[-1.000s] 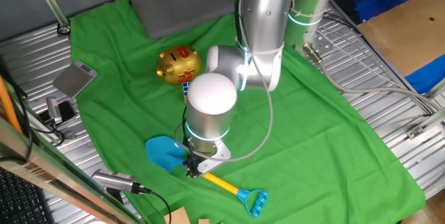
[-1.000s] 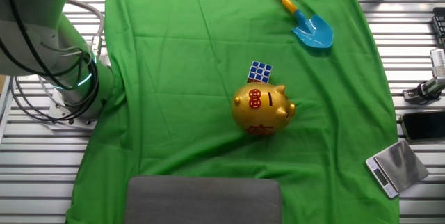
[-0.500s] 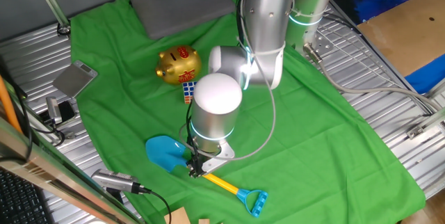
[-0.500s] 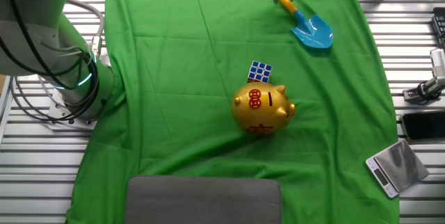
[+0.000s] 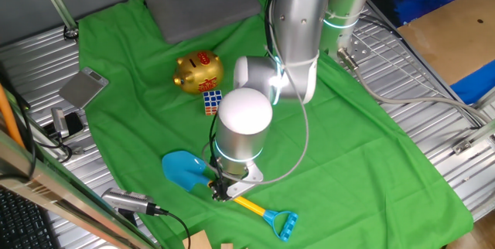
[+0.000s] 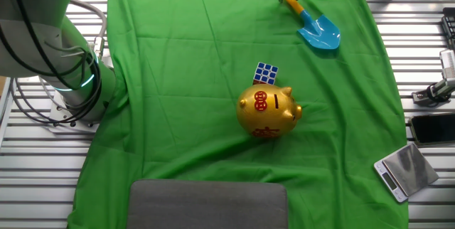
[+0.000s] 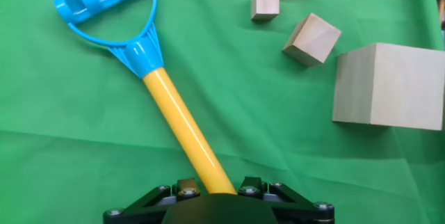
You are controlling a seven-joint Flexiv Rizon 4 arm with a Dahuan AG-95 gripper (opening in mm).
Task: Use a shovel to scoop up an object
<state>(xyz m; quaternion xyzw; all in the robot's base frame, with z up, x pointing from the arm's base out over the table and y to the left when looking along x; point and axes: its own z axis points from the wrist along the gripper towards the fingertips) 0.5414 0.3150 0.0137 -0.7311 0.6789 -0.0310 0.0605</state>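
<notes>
Two high, distant fixed views from opposite table ends, both on the green cloth [image 6: 178, 80]; hand view close above it.

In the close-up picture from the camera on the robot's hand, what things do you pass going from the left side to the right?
Blue D-shaped end of the shovel → its yellow shaft → smallest wooden block → medium wooden block → largest wooden block.

Green cloth [image 5: 371, 148] over a slatted metal table [image 5: 433, 102].

Probably a robotics lab, slatted aluminium bench [image 5: 433, 117], green cloth [image 6: 185, 80], cables [image 5: 155, 212]
</notes>
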